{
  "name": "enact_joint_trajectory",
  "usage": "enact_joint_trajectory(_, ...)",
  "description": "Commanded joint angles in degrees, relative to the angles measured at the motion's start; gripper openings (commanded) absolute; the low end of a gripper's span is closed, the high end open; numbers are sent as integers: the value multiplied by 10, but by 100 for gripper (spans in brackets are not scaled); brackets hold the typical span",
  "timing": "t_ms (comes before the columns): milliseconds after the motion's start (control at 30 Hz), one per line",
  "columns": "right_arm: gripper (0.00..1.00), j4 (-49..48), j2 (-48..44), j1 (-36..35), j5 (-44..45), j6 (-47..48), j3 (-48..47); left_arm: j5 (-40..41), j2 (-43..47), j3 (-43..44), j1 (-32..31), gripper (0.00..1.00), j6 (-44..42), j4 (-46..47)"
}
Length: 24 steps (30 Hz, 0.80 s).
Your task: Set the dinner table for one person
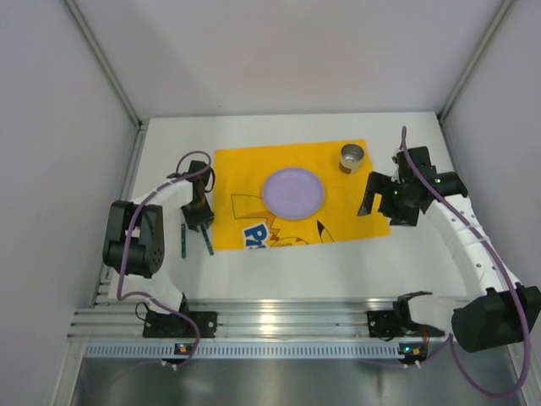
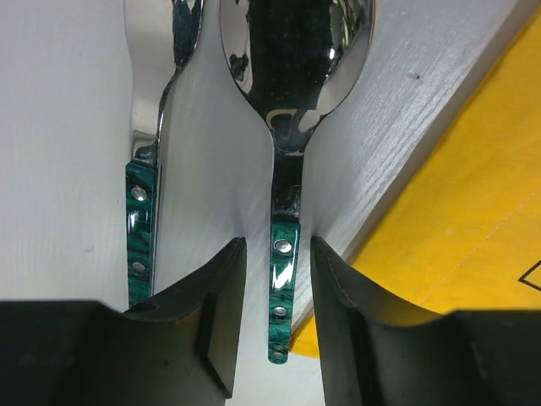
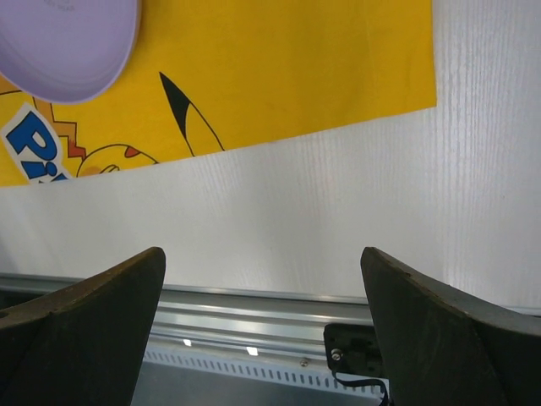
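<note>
- left gripper [image 2: 277, 254] straddles the green-handled steel spoon [image 2: 292, 76], half-spread, not pinching yet; an off-centre squeeze could skid it into the matching utensil [image 2: 142, 220] at 9 o'clock
- right gripper [image 3: 262, 321] is spread wide, empty

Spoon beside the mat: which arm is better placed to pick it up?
Left. The left fingers straddle the spoon, while the right fingers hang open on the mat's other side.

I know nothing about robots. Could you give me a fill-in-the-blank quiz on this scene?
1. The purple plate lies on a mat coloured ___.
2. The left gripper straddles the green handle of a ___.
3. The metal cup stands on the mat's far ___ corner.
4. The right gripper is ___ and holds nothing.
Missing: yellow; spoon; right; open.
</note>
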<state>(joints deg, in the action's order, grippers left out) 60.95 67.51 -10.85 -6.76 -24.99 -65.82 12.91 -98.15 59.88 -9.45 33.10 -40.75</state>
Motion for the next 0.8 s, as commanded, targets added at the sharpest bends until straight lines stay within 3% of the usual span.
enact_joint_trajectory(0, 100, 15, 8, -7, 20, 13, -34, 16, -41, -13, 15, 40, -8, 40)
enact_joint_trajectory(133, 100, 18, 21, -7, 23, 12, -48, 35, -70, -6, 22, 8, -12, 31)
enact_joint_trajectory(233, 100, 7, 29, -19, 15, 5, -83, 39, -45, 25, 22, 0, -22, -3)
enact_joint_trajectory(500, 100, -203, 95, -139, -192, -37, -148, -63, 20, 232, 4, 0, 13, -118)
enact_joint_trajectory(633, 100, -281, 186, -210, -223, -58, -185, -113, 14, 333, -19, 0, 33, -153)
enact_joint_trajectory(767, 98, -348, 245, -225, -262, -94, -203, -175, 12, 399, -41, 0, 52, -158)
